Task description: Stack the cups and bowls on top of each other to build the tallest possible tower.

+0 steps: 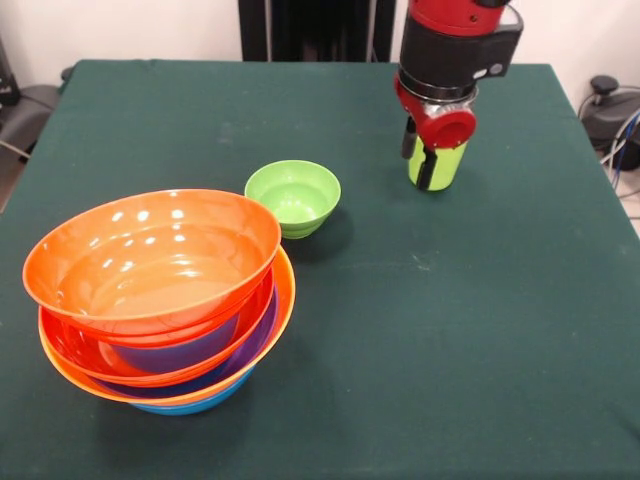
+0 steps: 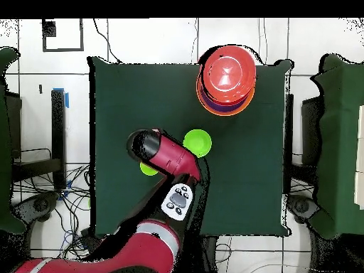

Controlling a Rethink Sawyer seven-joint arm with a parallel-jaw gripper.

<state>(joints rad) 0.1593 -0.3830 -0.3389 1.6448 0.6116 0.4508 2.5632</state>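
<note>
My gripper (image 1: 419, 168) reaches down at the table's far right, its two black fingers (image 1: 428, 172) pressed on either side of the lime-green tumbler (image 1: 445, 165), shut on it. The tumbler is upright, at or just above the cloth. In the overhead view only its green edge (image 2: 148, 169) shows under the arm's wrist. The small lime-green bowl (image 1: 293, 196) (image 2: 197, 143) stands alone mid-table, left of the tumbler. The tower (image 1: 160, 290) (image 2: 226, 78) of nested bowls stands at the near left: a big orange bowl tilted on top, with red-orange, purple, orange and blue rims below.
The dark green tablecloth (image 1: 450, 330) covers the table. The robot's pedestal (image 1: 315, 30) is at the far edge. Cables and chairs (image 1: 610, 110) lie beyond the table's sides.
</note>
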